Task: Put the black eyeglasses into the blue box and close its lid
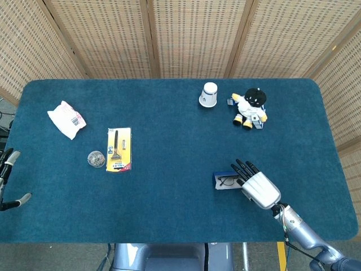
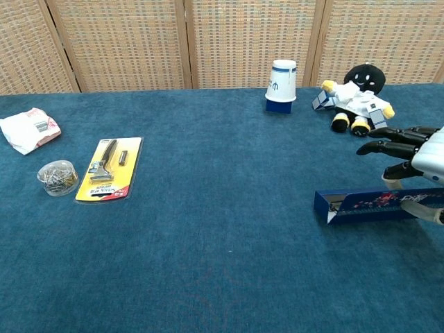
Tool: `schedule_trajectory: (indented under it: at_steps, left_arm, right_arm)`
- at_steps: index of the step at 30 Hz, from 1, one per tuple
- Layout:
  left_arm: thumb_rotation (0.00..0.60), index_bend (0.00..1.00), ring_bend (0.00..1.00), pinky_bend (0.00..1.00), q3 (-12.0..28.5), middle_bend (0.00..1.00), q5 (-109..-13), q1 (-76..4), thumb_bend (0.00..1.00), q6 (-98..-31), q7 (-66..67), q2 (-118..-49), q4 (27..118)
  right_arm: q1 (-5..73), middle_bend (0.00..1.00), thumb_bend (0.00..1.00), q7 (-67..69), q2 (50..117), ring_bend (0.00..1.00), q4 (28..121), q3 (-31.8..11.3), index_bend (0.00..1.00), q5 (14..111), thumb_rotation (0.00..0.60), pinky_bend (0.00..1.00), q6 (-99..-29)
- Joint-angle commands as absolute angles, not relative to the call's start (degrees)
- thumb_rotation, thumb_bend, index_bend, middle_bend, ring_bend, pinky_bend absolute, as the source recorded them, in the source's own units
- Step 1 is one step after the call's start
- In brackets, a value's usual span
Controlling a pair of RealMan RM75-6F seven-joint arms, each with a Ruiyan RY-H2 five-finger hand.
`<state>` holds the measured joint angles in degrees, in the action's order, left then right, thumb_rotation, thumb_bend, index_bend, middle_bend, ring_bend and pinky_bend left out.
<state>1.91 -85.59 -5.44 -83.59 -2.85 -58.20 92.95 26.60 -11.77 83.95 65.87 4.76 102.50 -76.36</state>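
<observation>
The right hand (image 2: 416, 156) grips the blue box (image 2: 368, 207) beneath its spread dark fingers (image 2: 388, 146), the black eyeglasses (image 1: 228, 181) lying inside just ahead of them.

Left hand (image 1: 7, 180): grip unclear.

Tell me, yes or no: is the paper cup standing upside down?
Yes, the paper cup stands upside down on a small blue block, wide rim down, left of the plush toy.
</observation>
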Motion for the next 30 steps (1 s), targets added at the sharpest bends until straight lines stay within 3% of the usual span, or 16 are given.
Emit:
schedule_trajectory:
  at_steps: [1,18,21,23,26,30]
  left_arm:
    - [0.600,0.00,0.00,0.00,1.9,0.00,-85.4,-5.5,0.00,-83.4,-2.7,-58.3,93.0]
    - [0.600,0.00,0.00,0.00,2.0,0.00,-84.9,-5.9,0.00,-82.6,-2.5,-58.4,92.9]
    - [0.600,0.00,0.00,0.00,2.1,0.00,-84.8,-5.8,0.00,-82.6,-2.6,-58.3,92.9]
    - [0.600,0.00,0.00,0.00,2.1,0.00,-84.8,-5.8,0.00,-82.7,-2.6,-58.3,92.9]
    - [0.600,0.00,0.00,0.00,2.1,0.00,-84.8,-5.9,0.00,-82.6,-2.6,-58.3,92.8]
    - [0.600,0.00,0.00,0.00,2.1,0.00,-84.8,-5.9,0.00,-82.6,-2.6,-58.4,92.8]
  right_arm:
    - [27.5,0.15,0.57,-12.0,84.8,0.00,64.9,4.1,0.69,101.2,0.600,0.20,-74.0]
    - [29.8,0.15,0.57,-15.2,86.5,0.00,64.3,1.6,0.68,96.2,0.600,0.20,-66.7]
    - [29.8,0.13,0.53,-15.0,86.8,0.00,64.3,1.3,0.55,95.7,0.600,0.20,-66.6]
    - [29.8,0.10,0.50,-14.7,86.9,0.00,64.3,1.1,0.38,95.4,0.600,0.20,-66.8]
    - [29.8,0.05,0.43,-14.6,87.2,0.00,64.4,0.4,0.21,94.7,0.600,0.20,-67.1]
    - [29.7,0.02,0.31,-14.7,88.1,0.00,64.2,-0.9,0.13,93.7,0.600,0.20,-68.3]
